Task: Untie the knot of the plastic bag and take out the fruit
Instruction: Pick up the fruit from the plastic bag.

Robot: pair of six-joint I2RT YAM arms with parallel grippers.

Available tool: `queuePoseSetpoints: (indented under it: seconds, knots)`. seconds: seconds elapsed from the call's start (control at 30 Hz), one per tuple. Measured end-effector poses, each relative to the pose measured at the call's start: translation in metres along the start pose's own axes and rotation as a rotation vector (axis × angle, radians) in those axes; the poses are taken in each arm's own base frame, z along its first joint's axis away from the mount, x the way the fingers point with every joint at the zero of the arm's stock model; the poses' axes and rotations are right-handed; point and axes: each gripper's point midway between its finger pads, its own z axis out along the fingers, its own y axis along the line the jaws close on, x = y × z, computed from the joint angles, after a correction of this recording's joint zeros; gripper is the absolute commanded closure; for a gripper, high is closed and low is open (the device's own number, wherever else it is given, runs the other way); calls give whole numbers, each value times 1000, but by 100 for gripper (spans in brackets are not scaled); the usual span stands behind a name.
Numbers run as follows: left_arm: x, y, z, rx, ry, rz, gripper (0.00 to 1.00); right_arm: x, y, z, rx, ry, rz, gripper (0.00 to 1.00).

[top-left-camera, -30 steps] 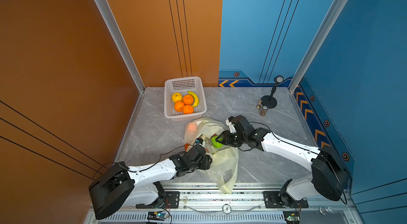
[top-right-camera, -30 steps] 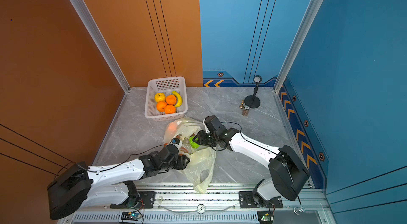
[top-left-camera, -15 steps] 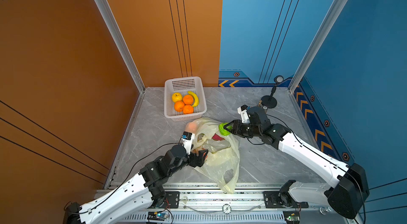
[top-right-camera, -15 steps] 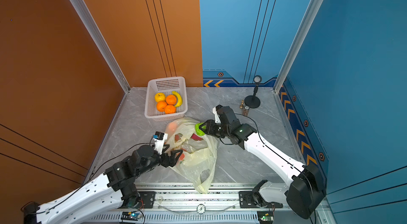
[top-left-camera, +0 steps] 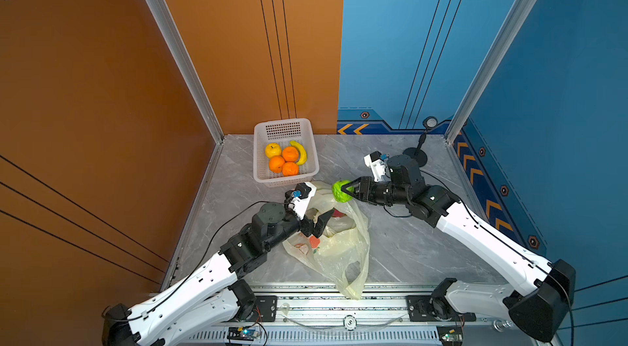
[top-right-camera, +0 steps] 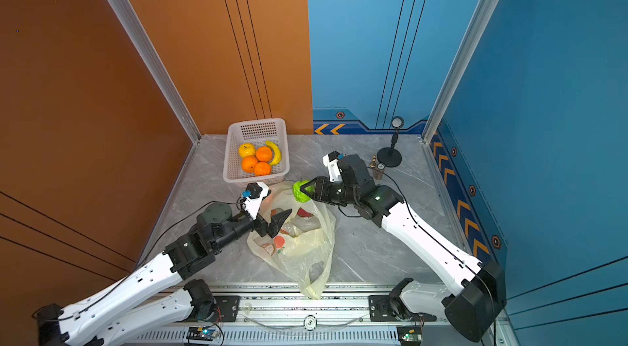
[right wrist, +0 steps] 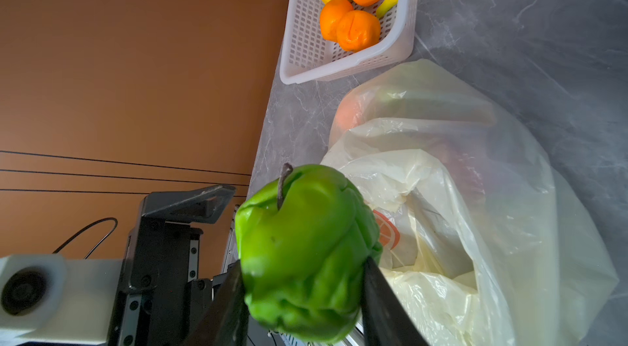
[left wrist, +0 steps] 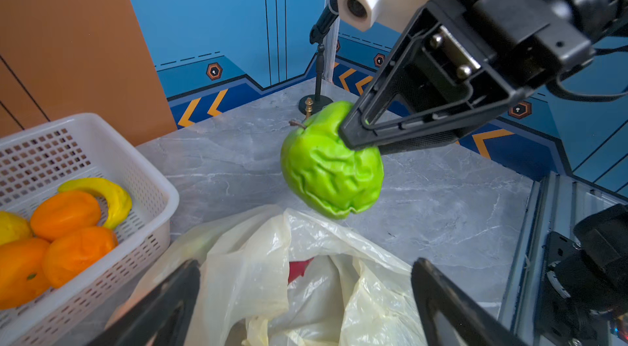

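R gripper (top-left-camera: pixel 346 192) is clamped on the green fruit (top-left-camera: pixel 338 190), its soft skin dented btw my jaws. The plastic bag (top-left-camera: pixel 339 245) lies just below, mouth open, no knot seen. Basket (top-left-camera: pixel 261 171) w/ oranges (top-left-camera: pixel 290 154) is beyond my fingertips, off-axis. Plan: steady squeeze, hold it up, let the L gripper take it. L gripper (left wrist: pixel 306 296) is spread wide over the bag, empty.

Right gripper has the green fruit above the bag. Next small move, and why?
Probably hold the green fruit in the air for the open left gripper to take over. The right gripper is shut on it and holds it in the air above the plastic bag, and the basket nearby has bare floor at its far end. The left gripper stands open over the bag.
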Motion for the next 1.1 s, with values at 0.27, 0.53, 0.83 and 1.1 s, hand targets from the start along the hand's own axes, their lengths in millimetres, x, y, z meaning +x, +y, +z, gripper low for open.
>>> queuePoseSetpoints:
  seconds: [0.27, 0.53, 0.83, 1.1]
  knots:
    - [-23, -13, 35, 84, -15, 83, 2, 2, 15, -2, -39, 13, -15, 61]
    - [-28, -12, 53, 93, -23, 109, 20, 8, 19, -1, -47, 28, -10, 61]
    - [-33, -10, 54, 117, -45, 96, 50, 2, 23, -2, -52, 8, -3, 47]
    - [-38, 38, 57, -12, -36, 21, 57, -11, 31, -10, -52, -38, -38, 20]
